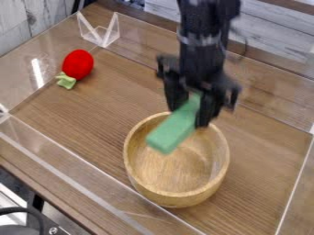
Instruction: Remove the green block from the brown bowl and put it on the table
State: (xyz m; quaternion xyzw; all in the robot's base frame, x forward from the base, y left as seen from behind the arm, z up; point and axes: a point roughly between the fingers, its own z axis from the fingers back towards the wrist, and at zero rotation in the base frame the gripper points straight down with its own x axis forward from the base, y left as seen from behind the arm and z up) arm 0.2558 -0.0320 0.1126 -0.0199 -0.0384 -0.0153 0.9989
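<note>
the gripper [196,103] is clamping the green block [177,128] by its upper end, fingers partly closed around it and pointing down. the block is hanging tilted in the air just above the brown bowl [175,172], touching neither the bowl nor the wooden table [86,119]. a red toy strawberry [77,62] is sitting well apart at the left.

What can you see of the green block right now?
The green block is a plain, elongated rectangular piece, bright green with a matte look. It hangs tilted, its lower end pointing down-left over the brown bowl, clear of the bowl's floor. The gripper is clamped on its upper end, fingers on either side. Nothing else touches it. Motion blur hides any finer surface detail.
</note>
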